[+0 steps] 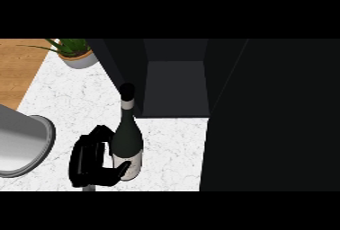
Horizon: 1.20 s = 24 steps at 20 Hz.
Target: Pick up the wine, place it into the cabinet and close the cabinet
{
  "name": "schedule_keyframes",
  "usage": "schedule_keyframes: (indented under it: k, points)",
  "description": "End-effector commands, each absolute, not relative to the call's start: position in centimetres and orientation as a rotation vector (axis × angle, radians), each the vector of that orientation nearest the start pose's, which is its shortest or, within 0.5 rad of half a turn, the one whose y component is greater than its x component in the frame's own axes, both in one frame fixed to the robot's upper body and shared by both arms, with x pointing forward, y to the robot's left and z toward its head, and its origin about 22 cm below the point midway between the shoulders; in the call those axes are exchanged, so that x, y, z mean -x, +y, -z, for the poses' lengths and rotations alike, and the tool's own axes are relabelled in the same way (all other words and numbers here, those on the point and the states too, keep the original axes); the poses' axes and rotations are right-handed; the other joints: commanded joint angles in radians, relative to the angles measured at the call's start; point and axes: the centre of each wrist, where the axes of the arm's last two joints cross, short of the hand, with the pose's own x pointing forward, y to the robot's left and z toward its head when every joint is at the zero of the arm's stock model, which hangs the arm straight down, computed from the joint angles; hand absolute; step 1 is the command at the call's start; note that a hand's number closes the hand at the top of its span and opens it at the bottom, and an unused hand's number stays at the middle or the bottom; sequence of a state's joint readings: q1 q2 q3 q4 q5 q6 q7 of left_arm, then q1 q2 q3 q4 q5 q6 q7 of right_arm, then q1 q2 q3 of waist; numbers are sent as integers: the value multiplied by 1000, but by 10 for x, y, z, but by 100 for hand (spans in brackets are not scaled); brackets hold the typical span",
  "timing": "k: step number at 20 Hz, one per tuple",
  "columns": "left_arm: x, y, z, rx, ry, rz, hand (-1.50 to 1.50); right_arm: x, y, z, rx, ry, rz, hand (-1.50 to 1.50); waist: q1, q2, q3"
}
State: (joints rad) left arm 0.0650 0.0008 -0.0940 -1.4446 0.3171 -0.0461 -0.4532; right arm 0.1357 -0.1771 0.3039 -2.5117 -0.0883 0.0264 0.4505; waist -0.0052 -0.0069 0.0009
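Note:
A dark green wine bottle (126, 143) with a black capped neck and a pale label stands upright on the white marble counter (73, 99), just in front of the open cabinet. My left hand (91, 158) is at the bottle's left side. Its fingers curl towards the body of the bottle and its thumb wraps across the label near the base. The dark cabinet (176, 85) stands open, showing a bare grey shelf inside. Its dark door (269, 117) swings out and fills the right of the view. My right hand does not show.
A grey rounded object (23, 143) fills the left edge. A potted green plant (74, 53) sits at the counter's back left corner, beside a strip of wood (16, 67). Bare marble lies between the plant and the bottle.

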Motion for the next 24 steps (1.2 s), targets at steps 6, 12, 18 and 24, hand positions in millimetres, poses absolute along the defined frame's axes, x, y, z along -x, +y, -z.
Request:
schedule_keyframes:
  k: [6,12,18,24]
  points:
    - [-243,145,-30,270,-1819,-244,150,-98,-214,-203,-347,-1945,-318,-150,-7,5,0]
    - [-266,122,-58,264,-1759,-280,150,-86,-220,-215,-336,-1930,-325,-150,-18,5,0]
    - [-293,109,-50,200,-1714,-256,150,-95,-213,-201,-343,-1921,-318,-150,-15,6,-1]
    - [-302,101,-23,119,-1709,-250,150,-96,-217,-207,-349,-1933,-335,-150,-21,10,-2]
